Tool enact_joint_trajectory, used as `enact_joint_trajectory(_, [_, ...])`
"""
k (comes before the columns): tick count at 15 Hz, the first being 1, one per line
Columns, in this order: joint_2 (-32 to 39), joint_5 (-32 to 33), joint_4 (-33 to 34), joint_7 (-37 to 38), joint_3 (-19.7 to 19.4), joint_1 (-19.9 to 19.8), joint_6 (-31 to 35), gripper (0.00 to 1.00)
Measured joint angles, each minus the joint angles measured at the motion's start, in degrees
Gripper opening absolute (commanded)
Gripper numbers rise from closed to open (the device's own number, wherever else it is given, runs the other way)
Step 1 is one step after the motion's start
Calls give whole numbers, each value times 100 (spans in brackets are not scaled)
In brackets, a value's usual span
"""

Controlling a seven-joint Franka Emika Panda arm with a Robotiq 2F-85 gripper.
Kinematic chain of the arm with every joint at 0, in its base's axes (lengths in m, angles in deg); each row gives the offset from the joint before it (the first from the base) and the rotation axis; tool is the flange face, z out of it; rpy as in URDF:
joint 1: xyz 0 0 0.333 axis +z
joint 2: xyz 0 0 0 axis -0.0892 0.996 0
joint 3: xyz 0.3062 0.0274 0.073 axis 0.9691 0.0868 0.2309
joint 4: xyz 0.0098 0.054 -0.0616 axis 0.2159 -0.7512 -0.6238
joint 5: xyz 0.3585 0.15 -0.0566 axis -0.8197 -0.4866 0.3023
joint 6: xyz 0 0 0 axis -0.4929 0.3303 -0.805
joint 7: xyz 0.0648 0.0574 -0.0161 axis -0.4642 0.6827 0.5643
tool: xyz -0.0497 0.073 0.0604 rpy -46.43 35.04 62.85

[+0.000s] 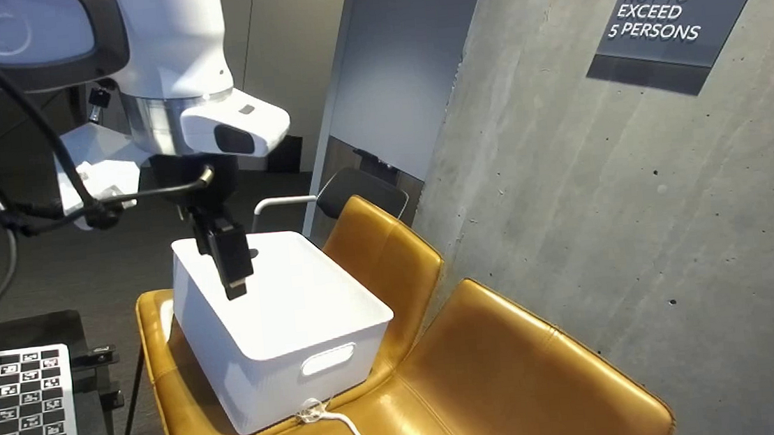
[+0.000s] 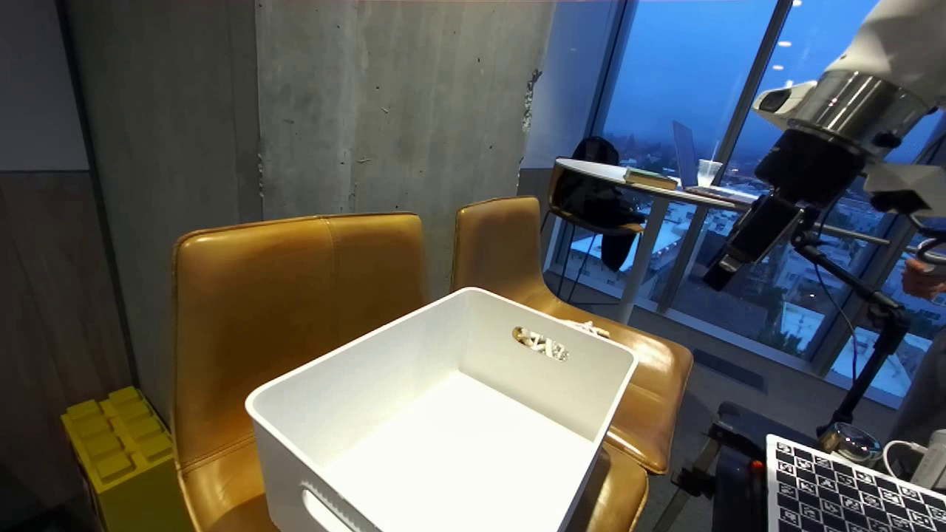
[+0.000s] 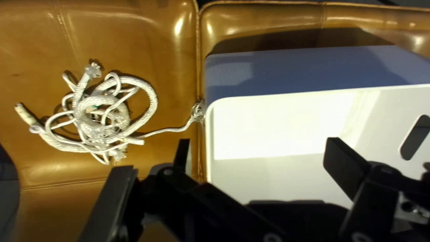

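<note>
In the wrist view we see the pincer (image 3: 257, 154) spread wide w/ nothing in its grasp. Nearest it are a bin (image 3: 302, 70) & a tangled rope (image 3: 99, 131), side by side on the seats of neighbouring tan chairs (image 3: 30, 67); a thin strand runs to the bin's foot, touching or just beside, we can't tell. We judge the rope light, soft & floppy, hard to hurt but apt to snag; best hold is prob. the thick braided coil, not the stray strands or frayed ends. The bin looks like stiff, thin plastic, prob. light but slick; we'd take one wall at the rim, or a handle slot (image 3: 415, 137).

In an exterior view we get the pincer side-on below the white arm (image 1: 169, 47), so can't gauge its gap there. The bin's smooth, round-cornered shell contrasts w/ the chairs' glossy, stitched, leather-look cover; beyond is a pitted concrete wall (image 1: 567, 195) w/ a grey sign (image 1: 685, 16).

In an exterior view we look into the bin's boxy hollow, the pincer well apart, w/ a studded yellow block (image 2: 122, 443) beside a chair.
</note>
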Motion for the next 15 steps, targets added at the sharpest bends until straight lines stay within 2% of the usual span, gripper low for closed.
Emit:
enact_joint_trajectory(3, [614, -117, 371, -643, -636, -99, 209, 100])
enact_joint_trajectory(6, [1588, -942, 1012, -1624, -1120, -41, 320, 100])
enact_joint_trajectory(10, [2949, -2190, 1996, -2647, -1173, -53, 297, 100])
enact_joint_trajectory(14, [4046, -2583, 2789, -2813, -1055, -66, 263, 100])
enact_joint_trajectory(15, [4281, -2543, 2952, -2759, -897, -188, 269, 100])
